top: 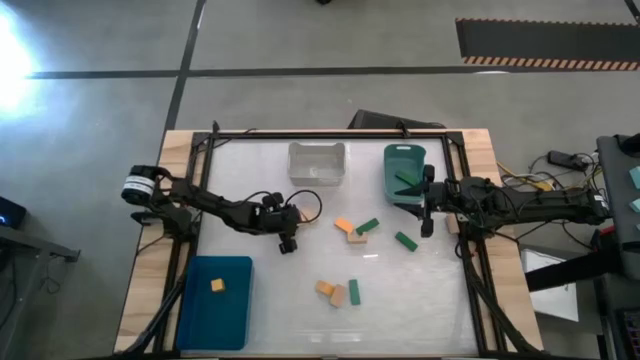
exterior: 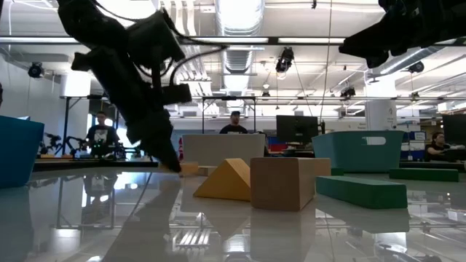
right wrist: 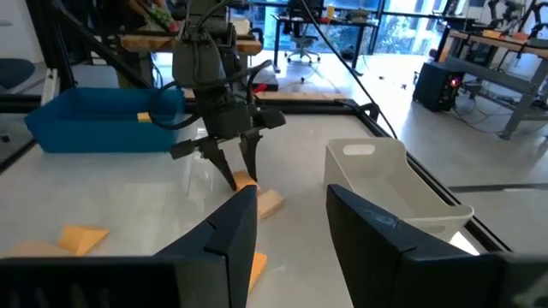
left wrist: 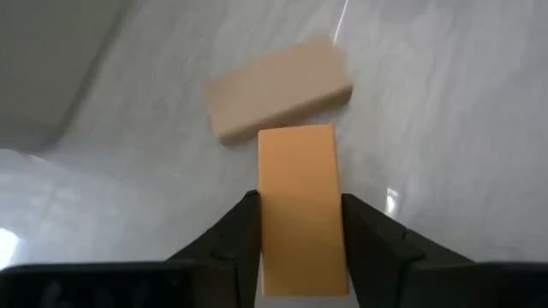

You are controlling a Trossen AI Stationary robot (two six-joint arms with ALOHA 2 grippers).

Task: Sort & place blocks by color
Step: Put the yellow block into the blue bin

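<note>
Clear bin [top: 317,162], green bin [top: 404,172], blue bin [top: 214,302] on the white table [top: 400,300]

place: robotics lab, open-plan | signs: monitors [exterior: 295,129], desks with seated people [exterior: 234,122] (far behind), exposed ceiling ducts [exterior: 240,54], concrete floor [top: 300,40]
</note>
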